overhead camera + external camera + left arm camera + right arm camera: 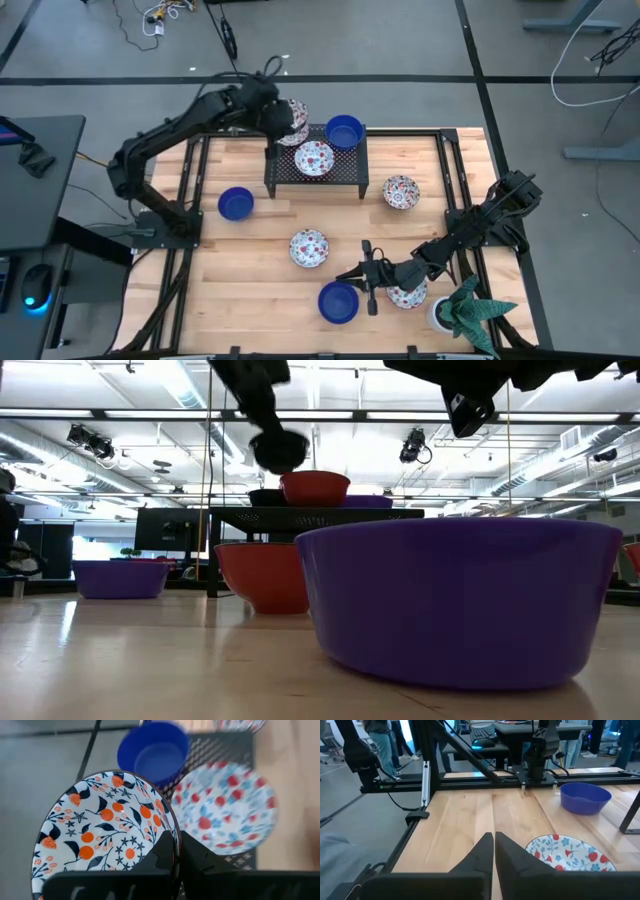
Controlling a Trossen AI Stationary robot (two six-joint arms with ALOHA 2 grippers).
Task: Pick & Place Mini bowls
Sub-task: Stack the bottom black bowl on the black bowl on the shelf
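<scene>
My left gripper [285, 122] is shut on a floral mini bowl [100, 835] over the far left corner of the black mesh rack [280, 185]. On the rack stand a blue bowl [344, 131] and two floral bowls [314, 158]. On the table rest a blue bowl [236, 204], two floral bowls [308, 248] [401, 192], a blue bowl [338, 302] near the front edge, and a floral bowl [408, 295] partly under my right arm. My right gripper [350, 275] is shut and empty, pointing toward the table's left above the wood between those last two bowls. My left gripper pinches the floral bowl's rim [172, 827], one finger [160, 852] on the inside and the other finger [200, 855] on the outside. The bowl is tilted, its patterned inside turned toward the wrist camera. It hangs above the rack top, lifted clear in the low view.
A white pot with a green plant [462, 312] stands at the near right corner, beside my right arm. Black frame rails [190, 190] run along the table's sides. Bare wood [250, 280] lies at the near left. People stand beyond the table in the right wrist view.
</scene>
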